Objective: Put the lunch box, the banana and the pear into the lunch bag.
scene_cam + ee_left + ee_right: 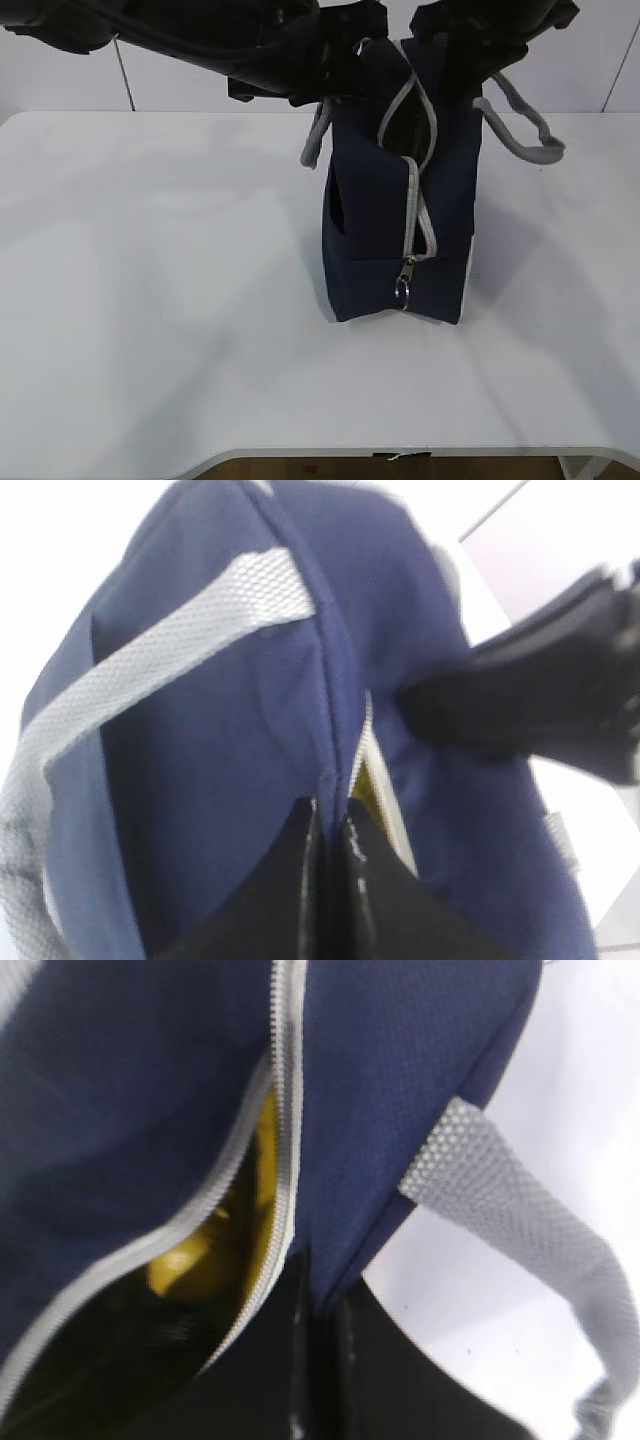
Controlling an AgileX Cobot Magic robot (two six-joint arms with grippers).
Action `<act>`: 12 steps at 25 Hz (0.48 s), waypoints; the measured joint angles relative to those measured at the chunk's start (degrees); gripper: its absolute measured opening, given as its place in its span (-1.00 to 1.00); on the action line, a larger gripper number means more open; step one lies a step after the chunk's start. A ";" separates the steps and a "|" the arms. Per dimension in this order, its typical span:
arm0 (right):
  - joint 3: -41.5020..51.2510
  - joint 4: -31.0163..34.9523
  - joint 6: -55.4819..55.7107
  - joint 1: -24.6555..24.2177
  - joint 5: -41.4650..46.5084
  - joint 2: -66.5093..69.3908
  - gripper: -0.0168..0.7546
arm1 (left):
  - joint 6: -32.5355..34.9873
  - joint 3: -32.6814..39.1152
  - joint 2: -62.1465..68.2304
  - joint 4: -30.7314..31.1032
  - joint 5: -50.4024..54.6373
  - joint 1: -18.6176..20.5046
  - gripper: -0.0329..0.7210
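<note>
1 lunch bag (395,230) with 2 grey strap handles (520,120), 1 ring zipper pull (403,290), 1 white table (150,300), 2 arms (200,35)

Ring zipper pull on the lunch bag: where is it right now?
In the exterior view the ring zipper pull hangs low on the near end of the lunch bag, at the bottom of the grey zipper band, right of the table's centre.

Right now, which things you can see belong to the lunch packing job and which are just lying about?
Part of the job:
- lunch bag, unzipped
- yellow fruit inside, banana or pear unclear
- both arms' fingers at the bag's top

Just lying about:
- nothing besides the white table
</note>
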 joint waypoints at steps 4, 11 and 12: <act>0.99 -0.35 -0.13 0.00 -0.80 0.00 -0.94 | 0.00 0.00 0.40 -0.22 0.00 0.00 -0.92; 0.99 -0.46 -0.03 0.00 -1.39 0.00 -0.56 | 0.00 0.00 1.56 -0.83 0.00 0.00 -0.63; 0.99 -0.46 -0.03 0.00 -1.39 0.00 -0.43 | 0.00 0.00 1.56 -0.83 0.00 0.00 -0.51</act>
